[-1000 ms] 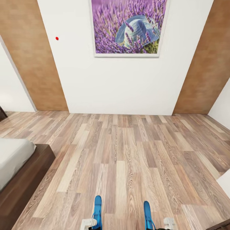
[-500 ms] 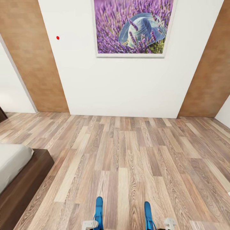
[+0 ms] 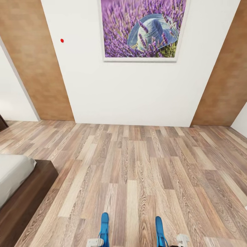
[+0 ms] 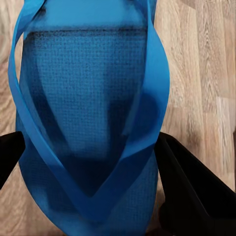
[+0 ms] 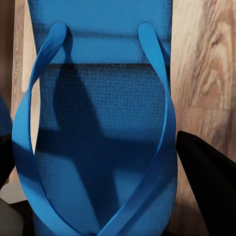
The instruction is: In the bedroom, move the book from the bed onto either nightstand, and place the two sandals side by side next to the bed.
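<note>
Two bright blue sandals poke up from the lower edge of the head view, the left sandal [image 3: 104, 224] and the right sandal [image 3: 159, 228], both held above the wood-plank floor. My left gripper [image 4: 93, 182] is shut on the left sandal [image 4: 88, 108], with a black finger [image 4: 189, 191] against its edge. My right gripper [image 5: 105, 177] is shut on the right sandal [image 5: 98, 123], with a black finger [image 5: 209, 182] beside its strap. A corner of the bed [image 3: 32, 190], grey mattress on a dark frame, lies at the lower left. The book and the nightstand are out of view.
A white wall with a lavender picture [image 3: 142, 29] stands ahead, with brown panels [image 3: 37, 68] on either side. Wood-plank floor [image 3: 137, 164] stretches between me and the wall. A dark furniture corner [image 3: 1, 122] peeks in at the far left edge.
The camera has turned slightly, so the wall and picture sit further right than a second ago. The sandals stay gripped; the left one shows slightly lower.
</note>
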{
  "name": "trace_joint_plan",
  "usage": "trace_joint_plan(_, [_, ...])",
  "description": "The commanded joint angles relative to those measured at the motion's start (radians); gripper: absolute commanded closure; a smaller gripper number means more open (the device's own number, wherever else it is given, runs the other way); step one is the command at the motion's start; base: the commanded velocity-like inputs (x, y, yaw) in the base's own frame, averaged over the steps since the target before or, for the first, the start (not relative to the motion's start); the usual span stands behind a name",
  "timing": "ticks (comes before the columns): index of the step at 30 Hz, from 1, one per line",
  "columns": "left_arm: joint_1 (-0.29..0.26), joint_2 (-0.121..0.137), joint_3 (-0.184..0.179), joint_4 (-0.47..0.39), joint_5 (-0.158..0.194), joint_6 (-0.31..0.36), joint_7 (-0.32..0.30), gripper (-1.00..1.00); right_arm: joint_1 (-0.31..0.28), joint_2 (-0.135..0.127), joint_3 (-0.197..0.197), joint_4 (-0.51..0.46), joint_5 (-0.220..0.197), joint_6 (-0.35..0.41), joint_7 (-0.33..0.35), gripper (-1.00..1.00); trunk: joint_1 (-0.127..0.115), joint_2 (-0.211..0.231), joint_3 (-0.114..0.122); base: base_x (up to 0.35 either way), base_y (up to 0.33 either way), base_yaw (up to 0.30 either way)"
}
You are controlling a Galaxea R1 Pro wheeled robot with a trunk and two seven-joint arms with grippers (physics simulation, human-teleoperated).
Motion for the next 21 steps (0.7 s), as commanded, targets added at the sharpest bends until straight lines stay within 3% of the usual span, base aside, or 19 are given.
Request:
trace_joint_plan(1, [-0.001,0.006,0.001,0.000,0.003,-0.001,-0.005,1.00,0.000,0.000,-0.009,-0.001,0.007,0.006,0.004,1.00,0.000,0.000,-0.001,0.000,0.000,0.000])
trace_joint_plan(12, [-0.001,0.068,0.000,-0.005,0.002,-0.002,-0.014,1.00,0.000,-0.002,-0.016,-0.001,0.005,0.006,-0.051,1.00,0.000,0.000,-0.001,0.000,0.000,0.000])
trace_joint_plan(13, [-0.001,0.094,0.000,-0.005,0.002,-0.002,-0.014,1.00,0.000,-0.004,-0.016,-0.001,0.005,0.006,-0.177,1.00,0.000,0.000,-0.001,0.000,0.000,0.000])
trace_joint_plan(17, [-0.002,0.102,-0.002,-0.006,0.000,-0.003,-0.064,1.00,0.000,-0.026,-0.017,-0.001,0.005,0.008,-0.174,1.00,0.000,0.000,-0.001,0.000,0.000,0.000])
trace_joint_plan(18, [-0.002,0.110,-0.002,-0.006,-0.001,-0.002,-0.119,1.00,0.000,-0.046,-0.017,-0.001,0.004,0.008,-0.171,1.00,0.000,0.000,-0.001,0.000,0.000,0.000])
trace_joint_plan(21, [-0.003,0.130,-0.002,-0.006,-0.001,-0.001,-0.165,1.00,0.000,-0.085,-0.014,-0.001,0.004,0.009,-0.161,1.00,0.000,0.000,-0.001,0.000,0.000,0.000])
